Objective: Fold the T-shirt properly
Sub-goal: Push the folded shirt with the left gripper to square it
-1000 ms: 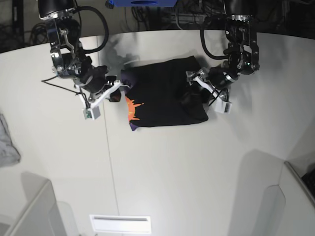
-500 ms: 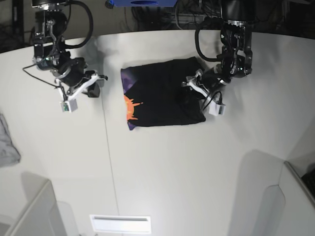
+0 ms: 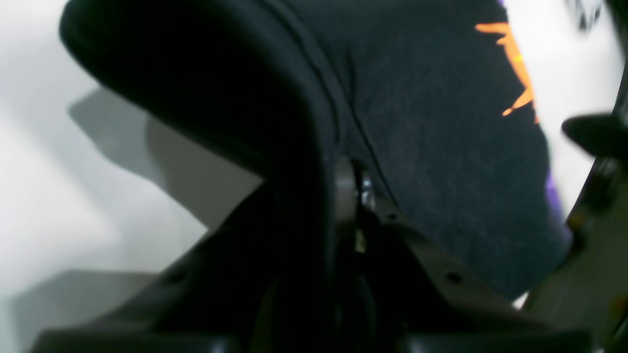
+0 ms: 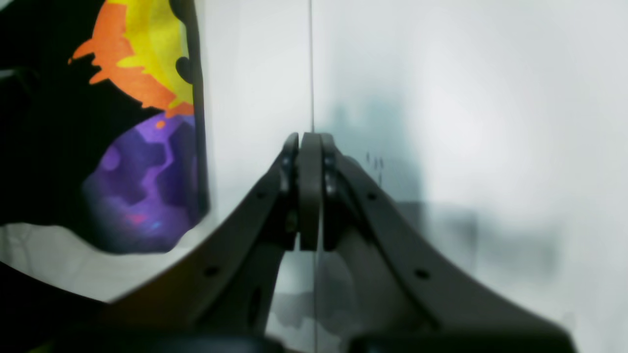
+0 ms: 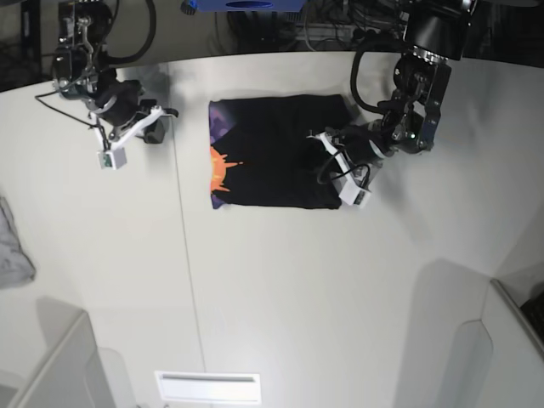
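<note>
Black cloth T-shirt (image 5: 276, 153) w/ purple-orange print lying folded into compact rectangle on white table (image 5: 280, 280), looking nearly done. Left gripper (image 5: 333, 157) grasping shirt's edge fold; right gripper (image 5: 151, 127) clenched empty, apart. Final fold or smoothing probably remaining.

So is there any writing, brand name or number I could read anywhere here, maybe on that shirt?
No readable text in any view.
T-shirt: only a picture print in orange, yellow and purple, no letters.
Table: a few tiny dark marks near the right gripper, too blurred to read.
</note>
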`<state>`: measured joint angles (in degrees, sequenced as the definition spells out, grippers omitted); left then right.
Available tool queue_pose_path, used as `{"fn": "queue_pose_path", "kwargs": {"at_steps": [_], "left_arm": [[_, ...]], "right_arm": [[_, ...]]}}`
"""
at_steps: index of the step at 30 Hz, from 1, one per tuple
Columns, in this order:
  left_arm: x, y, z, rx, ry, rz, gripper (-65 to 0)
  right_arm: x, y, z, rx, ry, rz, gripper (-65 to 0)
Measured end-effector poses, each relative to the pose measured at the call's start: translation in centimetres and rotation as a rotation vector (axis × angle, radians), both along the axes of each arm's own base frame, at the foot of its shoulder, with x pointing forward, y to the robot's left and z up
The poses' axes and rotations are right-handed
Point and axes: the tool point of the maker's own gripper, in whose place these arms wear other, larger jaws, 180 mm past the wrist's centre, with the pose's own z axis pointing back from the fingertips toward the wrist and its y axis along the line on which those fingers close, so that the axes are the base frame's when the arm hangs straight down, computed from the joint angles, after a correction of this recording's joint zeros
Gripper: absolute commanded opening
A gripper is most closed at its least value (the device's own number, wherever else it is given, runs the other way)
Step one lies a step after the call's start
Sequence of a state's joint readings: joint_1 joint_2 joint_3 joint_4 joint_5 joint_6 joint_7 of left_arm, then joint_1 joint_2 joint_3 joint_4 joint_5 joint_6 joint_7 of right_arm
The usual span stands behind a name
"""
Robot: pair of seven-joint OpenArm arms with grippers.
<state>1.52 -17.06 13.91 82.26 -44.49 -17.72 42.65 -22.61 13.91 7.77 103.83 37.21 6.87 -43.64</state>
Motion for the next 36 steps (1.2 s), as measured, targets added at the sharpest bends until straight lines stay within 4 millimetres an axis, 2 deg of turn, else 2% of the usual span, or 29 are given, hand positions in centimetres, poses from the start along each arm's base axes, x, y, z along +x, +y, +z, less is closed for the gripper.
{"fn": "queue_pose_path", "kwargs": {"at_steps": [11, 18, 23, 30, 36], "left_arm": [[1.1, -0.6, 0.7, 0.247, -0.085, -0.396, -65.0], [1.6, -0.5, 0.9, 0.358, -0.127, -0.549, -65.0], [1.8, -1.0, 0.5, 0.518, -0.273, -0.767, -65.0], [1.1, -1.9, 0.2, 0.647, -0.471, -1.122, -65.0], [0.4, -2.8, 0.1, 0.644, -0.625, -1.236, -65.0]], "right_arm": [[-2.7, 0.7, -1.2, 0.034, 0.015, -0.056, -65.0], [-5.1, -0.8, -2.1, 0.054, 0.047, -0.199, -65.0], [-6.3, 0.5, -2.5, 0.092, 0.068, -0.231, -65.0], [-8.2, 1.0, -2.8, 0.106, 0.055, -0.285, -65.0], [-8.5, 1.8, -2.9, 0.13, 0.057, -0.308, -65.0]]}}
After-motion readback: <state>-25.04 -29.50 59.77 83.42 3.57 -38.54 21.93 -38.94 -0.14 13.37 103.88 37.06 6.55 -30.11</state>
